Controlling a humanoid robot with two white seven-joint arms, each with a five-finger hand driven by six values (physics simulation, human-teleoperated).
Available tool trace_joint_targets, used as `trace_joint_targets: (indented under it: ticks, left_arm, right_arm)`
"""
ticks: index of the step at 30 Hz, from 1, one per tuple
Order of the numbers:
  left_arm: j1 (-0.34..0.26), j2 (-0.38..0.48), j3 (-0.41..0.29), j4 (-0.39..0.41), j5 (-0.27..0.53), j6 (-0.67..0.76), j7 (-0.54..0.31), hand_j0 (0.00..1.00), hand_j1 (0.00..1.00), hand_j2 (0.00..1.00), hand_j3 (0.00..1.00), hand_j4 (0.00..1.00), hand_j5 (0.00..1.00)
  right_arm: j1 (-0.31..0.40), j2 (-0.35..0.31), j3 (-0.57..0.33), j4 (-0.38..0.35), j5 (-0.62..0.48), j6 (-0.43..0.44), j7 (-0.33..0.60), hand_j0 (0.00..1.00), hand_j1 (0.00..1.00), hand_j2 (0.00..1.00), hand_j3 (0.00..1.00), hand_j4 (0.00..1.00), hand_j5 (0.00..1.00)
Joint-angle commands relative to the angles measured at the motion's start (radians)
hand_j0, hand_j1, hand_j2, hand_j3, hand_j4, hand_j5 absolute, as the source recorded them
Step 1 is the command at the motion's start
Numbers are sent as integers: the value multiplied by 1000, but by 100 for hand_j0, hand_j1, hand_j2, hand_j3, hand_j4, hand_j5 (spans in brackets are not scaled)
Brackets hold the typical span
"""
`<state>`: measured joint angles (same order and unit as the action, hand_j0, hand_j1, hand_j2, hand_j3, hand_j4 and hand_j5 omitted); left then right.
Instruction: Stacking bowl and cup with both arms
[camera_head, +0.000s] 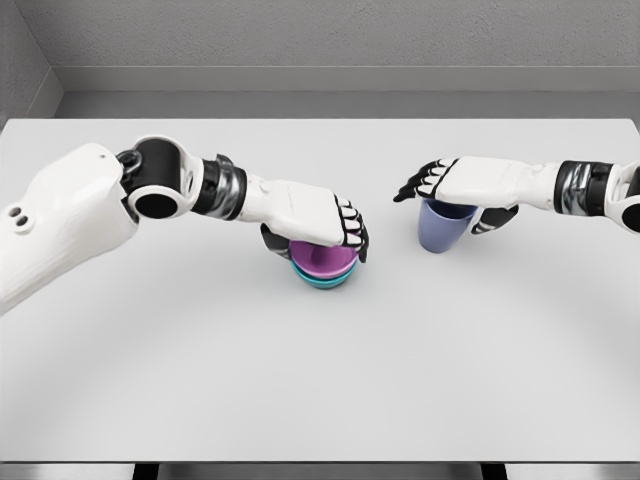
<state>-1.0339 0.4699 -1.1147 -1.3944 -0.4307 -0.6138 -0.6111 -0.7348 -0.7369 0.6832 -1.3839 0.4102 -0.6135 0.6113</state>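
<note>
Nearest to me, the pale grey flat desk lies bare across its front half. My white left forearm comes in from the lower left and reaches toward the middle of the desk. There my left hand lies palm down on top of a purple round bowl, the fingers curled over its right rim and the thumb showing dark at its left side, so the hand is closed around the bowl from above. The purple bowl sits nested inside a teal round bowl, of which only the lower edge shows beneath it. The teal bowl seems to rest on the desk, with a soft shadow below it.

A little farther back and to the right, well apart from the bowls, a blue-violet smooth cup stands upright, mouth up, wider at the top than at the base. My right hand comes in from the right edge and covers the cup's rim; the fingers stretch out to the left past the rim, and the thumb curls down against the cup's right side. I cannot tell whether this grip is truly tight on the cup.

Behind everything, the desk's far edge meets a grey wall.
</note>
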Motion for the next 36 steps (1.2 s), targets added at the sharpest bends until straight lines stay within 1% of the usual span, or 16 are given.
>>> trace_joint_targets:
  ticks: [1, 3, 4, 7, 8, 9, 10, 27, 31, 33, 34, 36]
  left_arm:
    - [2, 3, -7, 0, 6, 3, 0, 62, 62, 62, 62, 62, 62]
    - [0, 4, -7, 2, 6, 3, 0, 63, 63, 63, 63, 63, 63]
    - [0, 4, -7, 2, 6, 3, 0, 66, 66, 66, 66, 66, 66]
    - [0, 4, -7, 8, 7, 3, 0, 87, 87, 87, 87, 87, 87]
    - [0, 3, -7, 8, 7, 3, 0, 91, 91, 91, 91, 91, 91]
    - [0, 3, -7, 8, 10, 3, 0, 98, 98, 98, 98, 98, 98]
    - [0, 3, -7, 8, 10, 3, 0, 100, 100, 100, 100, 100, 100]
    - [0, 3, -7, 8, 15, 3, 0, 100, 100, 100, 100, 100, 100]
    - [-14, 7, 3, -3, 27, 3, 0, 100, 100, 100, 100, 100, 100]
    - [-17, 61, 29, -14, 78, 3, 0, 100, 100, 100, 100, 100, 100]
    - [-17, 91, 53, -32, 81, 3, 0, 100, 100, 100, 100, 100, 100]
    - [-18, 177, 87, -95, 125, 3, 0, 100, 100, 100, 100, 100, 100]
  right_arm:
    - [0, -1, 2, 2, -5, 3, 0, 100, 100, 100, 100, 100, 100]
    - [0, -1, 4, 14, -5, 3, 0, 100, 100, 100, 100, 100, 100]
    - [0, -1, 4, 16, -5, 3, 0, 100, 100, 100, 100, 100, 100]
    - [0, 1, 12, 17, -5, 3, 0, 100, 100, 100, 100, 100, 100]
    - [-5, -1, 12, 17, -5, 3, 0, 100, 100, 100, 100, 100, 100]
    - [-5, 1, 12, 19, -5, 3, 0, 100, 100, 100, 100, 100, 100]
    - [-5, -1, 12, 22, -5, 3, 0, 100, 100, 100, 100, 100, 100]
    - [-12, -2, 10, 23, -5, 3, 0, 100, 100, 100, 100, 100, 100]
    - [-12, -2, 10, 25, -5, 3, 0, 100, 100, 100, 100, 100, 100]
    - [-12, -2, 10, 37, -5, 3, 0, 100, 100, 100, 100, 100, 100]
    - [-12, -2, 10, 37, -5, 3, 0, 100, 100, 100, 100, 100, 100]
    - [-12, -2, 10, 37, -5, 3, 0, 100, 100, 100, 100, 100, 100]
